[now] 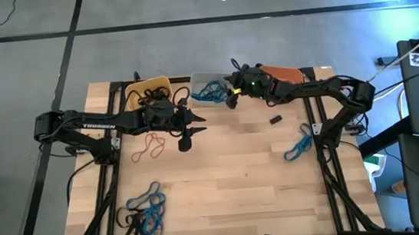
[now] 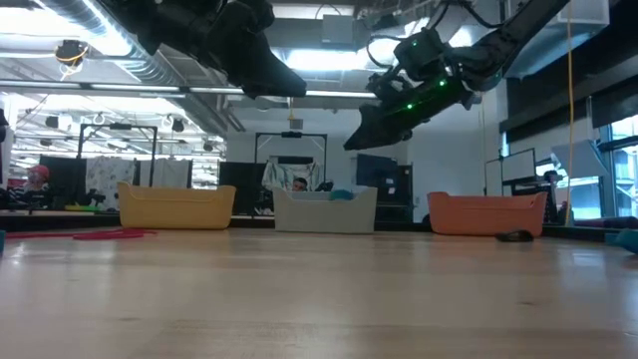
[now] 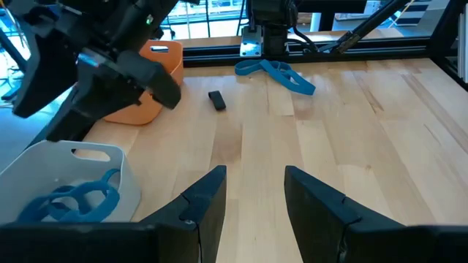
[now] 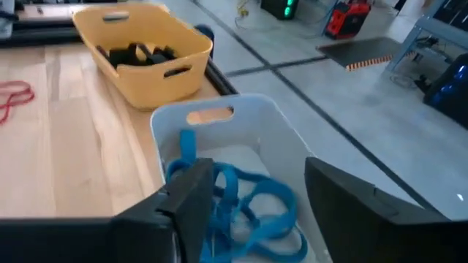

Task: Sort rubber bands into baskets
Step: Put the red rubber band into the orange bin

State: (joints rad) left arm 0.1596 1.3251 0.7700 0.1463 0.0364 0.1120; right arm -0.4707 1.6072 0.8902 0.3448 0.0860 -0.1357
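Note:
Three baskets stand along the far edge: yellow [image 1: 149, 88] holding black rubber bands [image 4: 135, 52], pale grey [image 1: 206, 87] holding blue rubber bands [image 4: 252, 208], and orange [image 1: 282, 72]. My right gripper [image 4: 256, 212] hangs open just above the grey basket [image 4: 219, 120], its fingers on either side of the blue bands lying inside. My left gripper [image 3: 252, 197] stands open above the bare table in front of the yellow and grey baskets. Red-orange bands [image 1: 149, 146] lie near it on the table.
Blue bands [image 1: 299, 146] lie near the table's right edge, by the right arm's base. A small black piece [image 1: 275, 119] lies in front of the orange basket. A pile of blue and black bands [image 1: 145, 212] sits at the near left.

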